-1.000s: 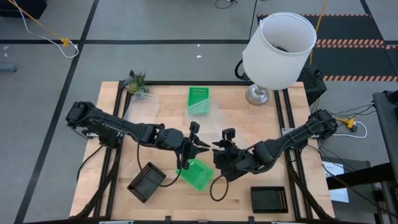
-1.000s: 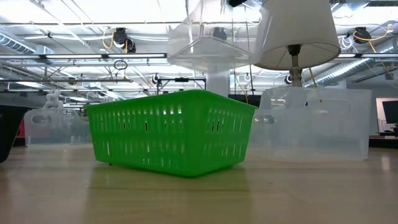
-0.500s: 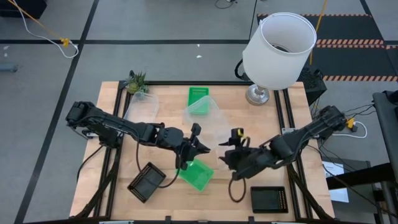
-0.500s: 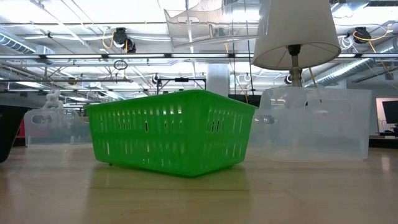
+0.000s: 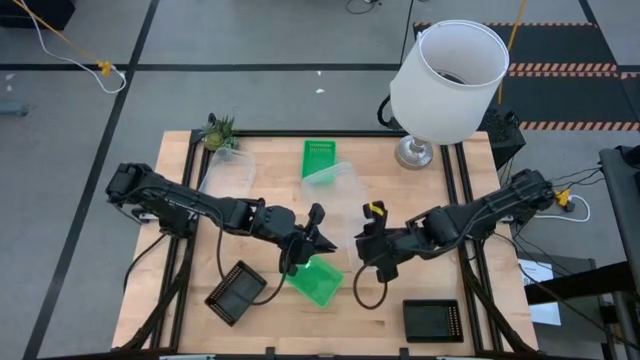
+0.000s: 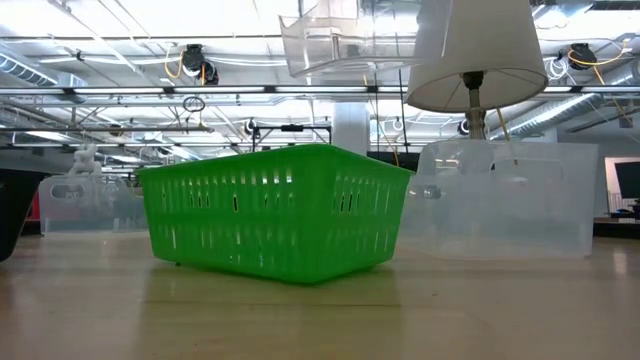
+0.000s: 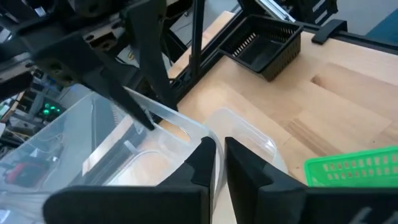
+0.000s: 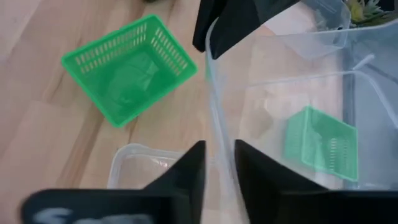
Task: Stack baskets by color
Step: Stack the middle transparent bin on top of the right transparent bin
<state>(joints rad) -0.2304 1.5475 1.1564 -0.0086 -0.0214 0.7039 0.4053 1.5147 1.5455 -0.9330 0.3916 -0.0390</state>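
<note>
Both arms hold one clear plastic rectangular basket (image 5: pixel 335 190) up above the middle of the wooden table (image 5: pixel 470 290). The left gripper (image 7: pixel 219 163) has its fingers nearly together, pinching the basket's thin rim; the right gripper (image 8: pixel 217 163) pinches the same rim in a narrow gap. The basket looks empty. Below it another clear basket (image 8: pixel 146 168) rests on the table, beside an empty bright green slotted basket (image 5: pixel 315 281). A second green basket (image 5: pixel 319 157) lies near the far edge.
</note>
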